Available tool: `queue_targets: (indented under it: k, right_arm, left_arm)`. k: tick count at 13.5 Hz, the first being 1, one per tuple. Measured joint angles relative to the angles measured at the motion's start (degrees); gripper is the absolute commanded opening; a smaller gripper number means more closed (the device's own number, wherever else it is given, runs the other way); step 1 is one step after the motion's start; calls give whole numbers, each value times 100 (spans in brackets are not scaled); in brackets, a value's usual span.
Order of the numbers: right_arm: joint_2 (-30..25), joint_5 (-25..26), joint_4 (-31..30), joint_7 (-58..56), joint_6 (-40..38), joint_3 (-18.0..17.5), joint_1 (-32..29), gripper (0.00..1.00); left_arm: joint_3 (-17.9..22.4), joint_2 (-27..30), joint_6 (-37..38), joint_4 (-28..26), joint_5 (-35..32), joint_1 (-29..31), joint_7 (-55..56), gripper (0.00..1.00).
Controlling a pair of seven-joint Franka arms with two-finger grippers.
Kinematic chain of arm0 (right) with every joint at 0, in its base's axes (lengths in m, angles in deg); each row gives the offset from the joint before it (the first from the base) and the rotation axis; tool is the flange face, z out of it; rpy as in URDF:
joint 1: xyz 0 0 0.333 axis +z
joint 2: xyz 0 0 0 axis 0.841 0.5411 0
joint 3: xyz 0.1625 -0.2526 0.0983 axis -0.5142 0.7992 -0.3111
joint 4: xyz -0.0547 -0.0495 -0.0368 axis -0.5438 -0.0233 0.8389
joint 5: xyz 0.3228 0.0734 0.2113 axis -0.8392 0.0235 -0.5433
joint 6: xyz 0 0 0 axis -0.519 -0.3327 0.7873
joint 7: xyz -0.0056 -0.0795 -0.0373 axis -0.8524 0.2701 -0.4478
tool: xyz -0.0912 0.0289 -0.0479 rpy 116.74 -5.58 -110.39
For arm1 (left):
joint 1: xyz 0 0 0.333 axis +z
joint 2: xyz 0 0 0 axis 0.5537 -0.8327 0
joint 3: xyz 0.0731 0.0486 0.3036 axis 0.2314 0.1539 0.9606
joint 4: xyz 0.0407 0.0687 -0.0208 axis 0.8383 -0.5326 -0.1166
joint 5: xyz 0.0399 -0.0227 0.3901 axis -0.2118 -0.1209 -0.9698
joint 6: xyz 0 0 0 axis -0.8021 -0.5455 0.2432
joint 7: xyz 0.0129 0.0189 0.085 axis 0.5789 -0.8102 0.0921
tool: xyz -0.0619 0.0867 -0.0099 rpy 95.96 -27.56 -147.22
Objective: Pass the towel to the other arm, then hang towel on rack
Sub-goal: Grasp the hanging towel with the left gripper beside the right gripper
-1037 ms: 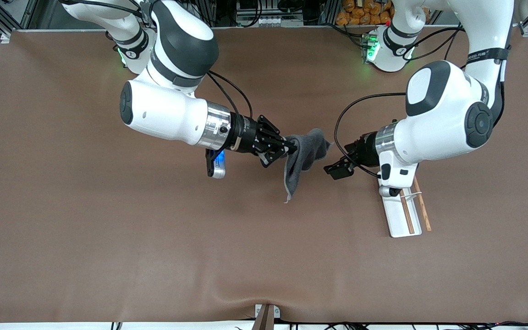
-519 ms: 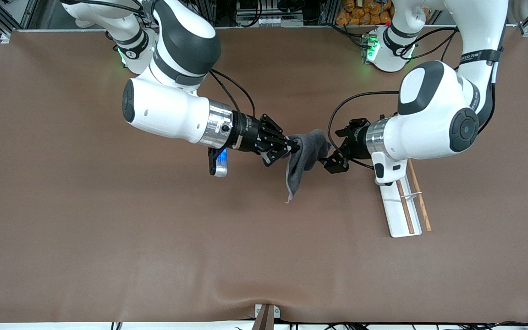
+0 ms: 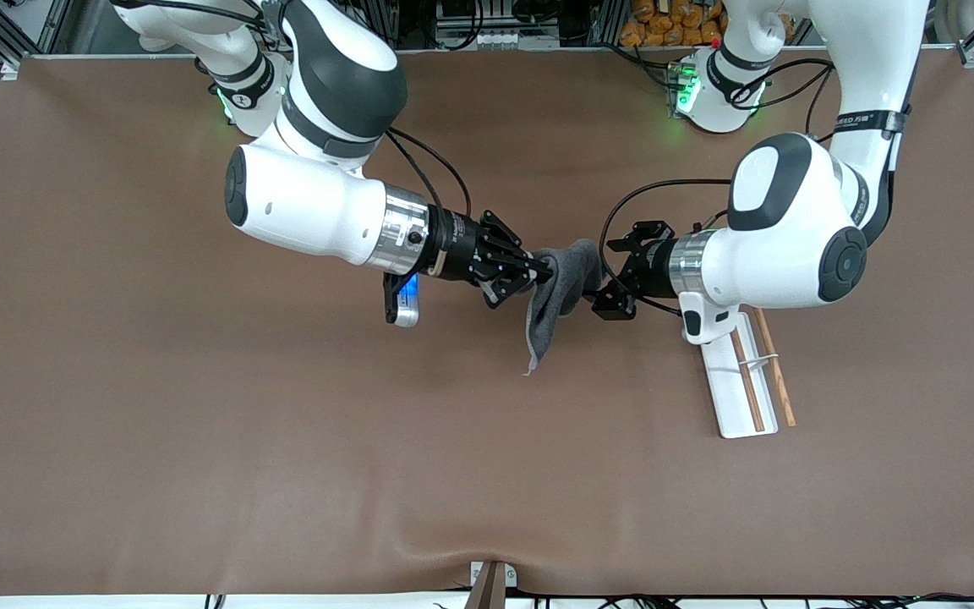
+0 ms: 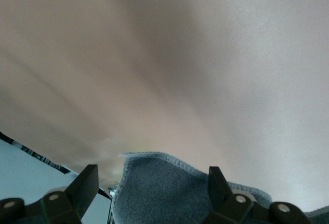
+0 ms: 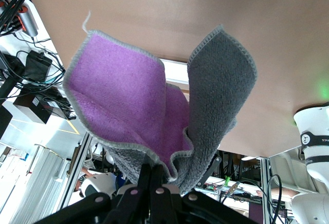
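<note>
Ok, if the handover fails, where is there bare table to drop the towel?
Bare table spreads from under the towel toward the front camera and the right arm's end. It is crowded where the right gripper, left gripper and rack cluster.

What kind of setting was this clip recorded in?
Most likely a robotics lab bench: two Franka arms mounted along a brown-covered table, aluminium framing and cabling at its edge, and only a grey towel and a small towel rack as props.
</note>
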Motion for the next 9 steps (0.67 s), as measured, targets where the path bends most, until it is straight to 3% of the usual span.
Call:
queue_targets:
  k: [1, 4, 9]
  right_arm:
    - [0, 0, 0, 0, 3, 3, 0, 0]
    - [0, -1, 0, 1, 5, 4, 0, 0]
    - [0, -1, 5, 1, 9, 12, 0, 0]
  left_arm:
    - [3, -12, 0, 0, 87, 6, 11, 41]
    - [9, -25, -5, 0, 190, 10, 19, 2]
    - [9, -26, -11, 3, 194, 10, 21, 0]
